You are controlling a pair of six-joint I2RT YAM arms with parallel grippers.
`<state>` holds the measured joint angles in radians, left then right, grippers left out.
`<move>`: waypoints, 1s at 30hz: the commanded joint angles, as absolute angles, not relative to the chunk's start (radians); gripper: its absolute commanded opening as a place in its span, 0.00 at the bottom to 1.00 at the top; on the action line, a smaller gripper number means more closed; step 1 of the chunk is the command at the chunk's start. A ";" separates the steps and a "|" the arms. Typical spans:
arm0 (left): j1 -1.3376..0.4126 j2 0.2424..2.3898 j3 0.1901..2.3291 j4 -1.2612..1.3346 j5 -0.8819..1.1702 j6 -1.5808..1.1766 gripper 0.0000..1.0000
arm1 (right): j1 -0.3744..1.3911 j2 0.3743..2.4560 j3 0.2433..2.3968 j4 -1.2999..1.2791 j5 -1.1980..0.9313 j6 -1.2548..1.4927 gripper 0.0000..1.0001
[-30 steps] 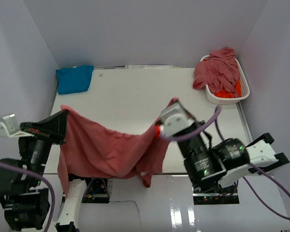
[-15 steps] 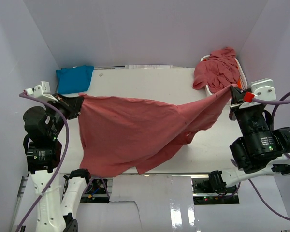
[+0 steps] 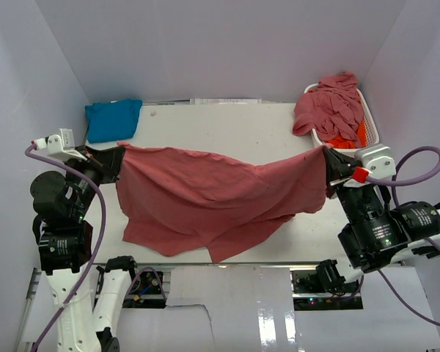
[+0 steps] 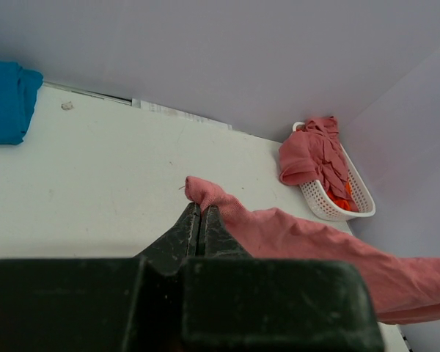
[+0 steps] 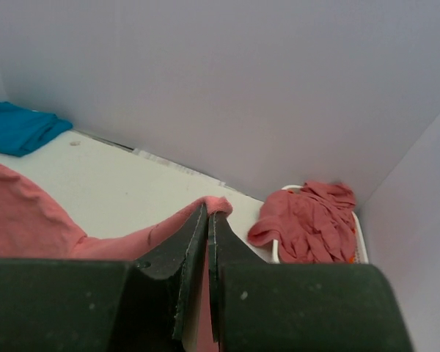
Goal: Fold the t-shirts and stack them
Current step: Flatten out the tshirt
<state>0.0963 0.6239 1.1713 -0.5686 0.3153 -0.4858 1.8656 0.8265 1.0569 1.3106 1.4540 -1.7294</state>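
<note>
At far left the folded turquoise t-shirt [image 3: 114, 119] lay in the back corner of the table [image 3: 227, 132], and your left gripper [image 3: 116, 163] was pinched tight on one edge of the rose-red t-shirt [image 3: 213, 194]. That shirt hung stretched between both arms, its lower part sagging onto the table. Your right gripper [image 3: 328, 163] was clamped on the opposite edge, just in front of the white basket [image 3: 328, 149] holding a heap of rose-red t-shirts [image 3: 330, 108] and an orange t-shirt [image 3: 350, 138].

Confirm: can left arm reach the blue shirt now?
Probably not yet: left gripper is shut on the red shirt stretched to the right gripper. Otherwise nothing lies between it and the blue shirt.
</note>
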 commanded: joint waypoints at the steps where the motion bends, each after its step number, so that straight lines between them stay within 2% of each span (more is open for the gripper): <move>1: 0.101 0.609 1.161 -0.560 0.319 -0.465 0.00 | 1.934 0.811 1.103 1.473 1.405 -1.686 0.08; 6: 0.101 0.603 1.149 -0.560 0.319 -0.462 0.00 | 2.117 0.819 1.080 1.468 1.393 -1.667 0.08; 10: 0.101 0.603 1.154 -0.561 0.321 -0.454 0.00 | 2.131 0.727 1.091 1.454 1.384 -1.649 0.08; 14: 0.101 0.603 1.147 -0.563 0.318 -0.453 0.00 | 2.097 0.764 1.126 1.448 1.388 -1.707 0.08; 24: 0.101 0.600 1.147 -0.566 0.313 -0.443 0.00 | 1.522 1.080 1.319 1.463 1.410 -1.822 0.08; 28: 0.101 0.588 1.146 -0.577 0.307 -0.430 0.00 | 1.144 1.227 1.348 1.454 1.480 -1.848 0.08; 30: 0.101 0.584 1.146 -0.587 0.299 -0.419 0.00 | 1.076 1.302 1.341 1.457 1.505 -1.844 0.08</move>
